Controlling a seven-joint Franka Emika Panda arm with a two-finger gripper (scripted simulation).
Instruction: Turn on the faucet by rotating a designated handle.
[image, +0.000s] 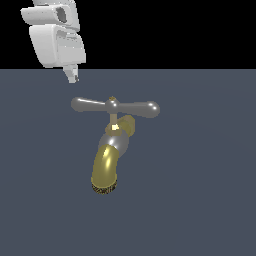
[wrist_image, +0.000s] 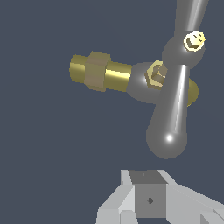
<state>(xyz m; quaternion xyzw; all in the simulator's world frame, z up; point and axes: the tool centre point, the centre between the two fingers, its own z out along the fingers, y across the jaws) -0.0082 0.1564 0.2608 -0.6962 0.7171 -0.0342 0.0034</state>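
On the exterior view's left the gripper (image: 73, 75) hangs above the slim arm of the handle (image: 115, 106), touching nothing, whether its fingers are apart I cannot tell, while the faucet (image: 111, 155) stands in the middle, so the rotating seems not yet begun.

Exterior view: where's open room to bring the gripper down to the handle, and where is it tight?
Open floor lies beyond both handle tips, on the exterior view's left and right, and below the faucet mouth. The gap between gripper and the slim arm is free. It is tight under the hub, around the stem, collar and spout.
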